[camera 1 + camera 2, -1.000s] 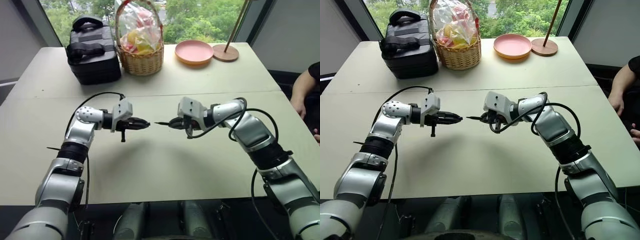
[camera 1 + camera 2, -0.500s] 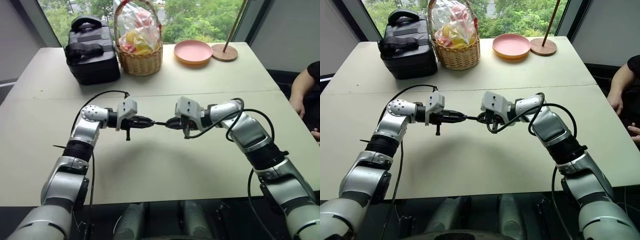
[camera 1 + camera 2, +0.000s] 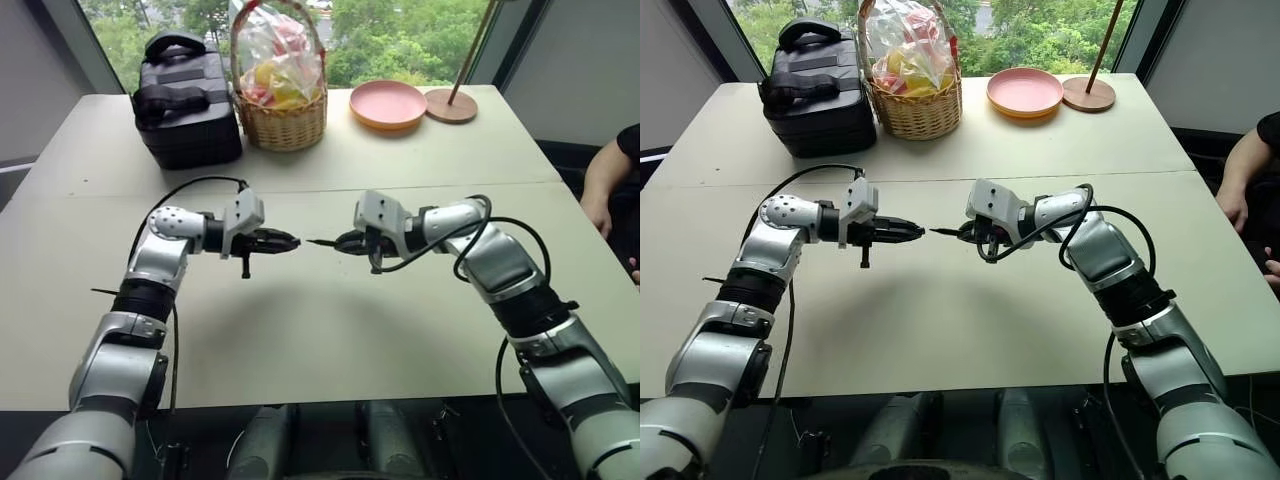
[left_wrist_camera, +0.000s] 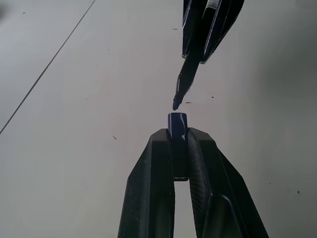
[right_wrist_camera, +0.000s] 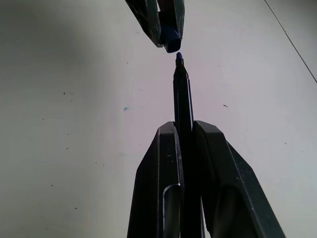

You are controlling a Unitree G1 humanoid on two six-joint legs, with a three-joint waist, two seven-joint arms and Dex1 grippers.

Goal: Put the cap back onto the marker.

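Marker and cap hang tip to mouth, just apart, above a pale table beside a window. Left gripper is clamped on the cap; right gripper is clamped on the marker, facing it.

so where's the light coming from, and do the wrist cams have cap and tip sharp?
Left eye view: daylight comes through the window behind the basket, and soft shadows fall on the table under both arms. Left wrist view: the cap is crisp, the marker slightly softer. Right wrist view: marker shaft and tip are sharp, and the near fingers are dark silhouettes.
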